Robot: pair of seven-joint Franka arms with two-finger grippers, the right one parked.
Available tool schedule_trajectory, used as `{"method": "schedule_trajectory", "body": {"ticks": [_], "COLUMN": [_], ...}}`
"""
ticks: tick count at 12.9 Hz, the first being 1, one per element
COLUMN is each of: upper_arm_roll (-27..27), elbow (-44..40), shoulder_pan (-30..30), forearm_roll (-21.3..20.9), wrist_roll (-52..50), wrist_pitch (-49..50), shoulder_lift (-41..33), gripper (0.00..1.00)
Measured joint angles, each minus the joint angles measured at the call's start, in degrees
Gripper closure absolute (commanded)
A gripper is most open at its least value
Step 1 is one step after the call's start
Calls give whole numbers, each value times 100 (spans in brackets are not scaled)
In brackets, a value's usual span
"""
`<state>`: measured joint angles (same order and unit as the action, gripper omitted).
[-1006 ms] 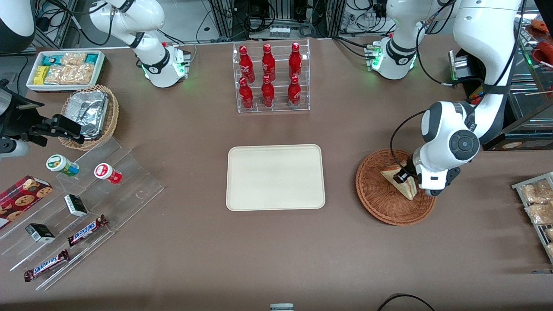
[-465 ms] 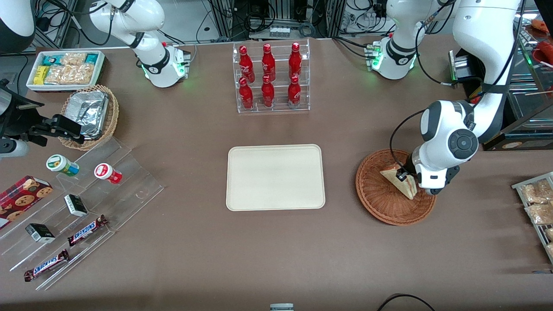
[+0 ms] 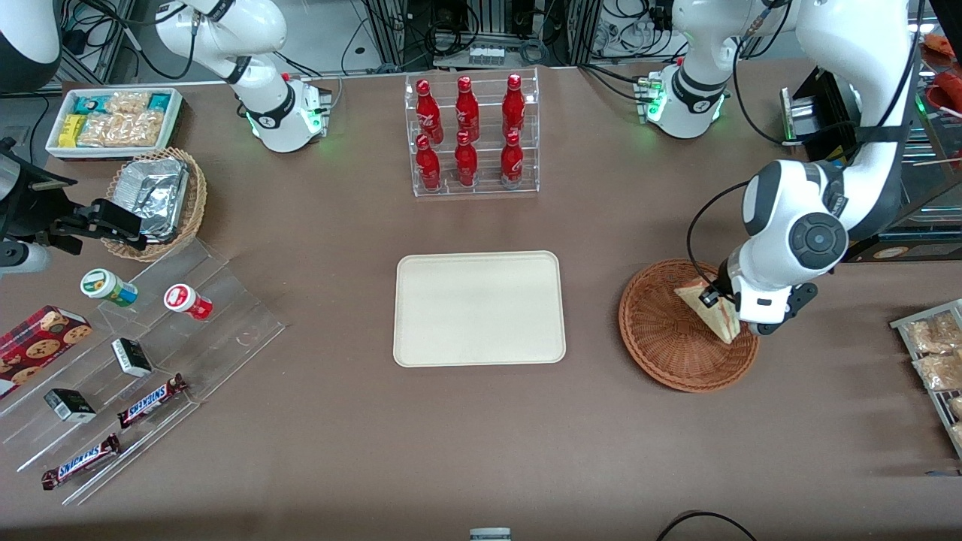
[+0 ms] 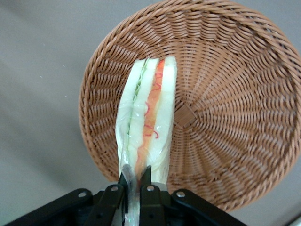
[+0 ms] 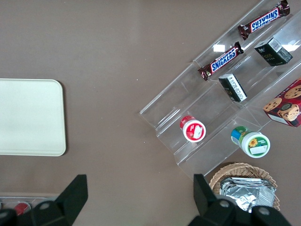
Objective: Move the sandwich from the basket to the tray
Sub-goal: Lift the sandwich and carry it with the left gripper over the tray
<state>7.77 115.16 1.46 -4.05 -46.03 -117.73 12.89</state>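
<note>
Gripping the sandwich [image 4: 148, 122] by one wrapped corner, the gripper [image 4: 134, 184] has its two fingers pinched nearly together on that thin end, with the wedge hanging out over the basket [image 4: 235, 94]. From the wrist camera the filling edge faces up: pale bread, a green layer, a red streak, all under clear film. Whether any part of the wedge touches the wicker I cannot tell. From the front, the gripper [image 3: 714, 299] sits over the part of the basket [image 3: 661, 338] toward the working arm's end of the table, the sandwich [image 3: 710, 315] slanting beneath it. The tray [image 3: 479, 308] lies flat and bare near the table's middle, well apart from the basket, with open tabletop between. Farther from the front camera stands a rack of red bottles [image 3: 467, 135], clear of the likely path. Judgement: the step in hand is the lift-out. The hold is narrow and on film, so the wedge may swing or slip; best to raise straight up until it clears the basket rim, then carry slowly toward the tray, keep the pinch firm, and lower close over the tray before releasing.
</note>
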Motion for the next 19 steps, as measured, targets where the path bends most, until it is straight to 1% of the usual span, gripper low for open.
{"method": "schedule_trajectory", "body": {"ticks": [3,6,12,15,19], "upper_arm_roll": [75,383,1075,1141,1154], "elbow": [-481,-939,-1090,-1124,-1234], "shoulder_pan": [117,239,373,919,1559], "forearm_roll": [1,2,1,-6,-36], "wrist_roll": [208,209,227,370,407], "wrist_pitch": [642,1231,1273,1133,740], "shoulder_lift": [-69,-65,-24,93,524], "gripper": [100,100,100,100,100]}}
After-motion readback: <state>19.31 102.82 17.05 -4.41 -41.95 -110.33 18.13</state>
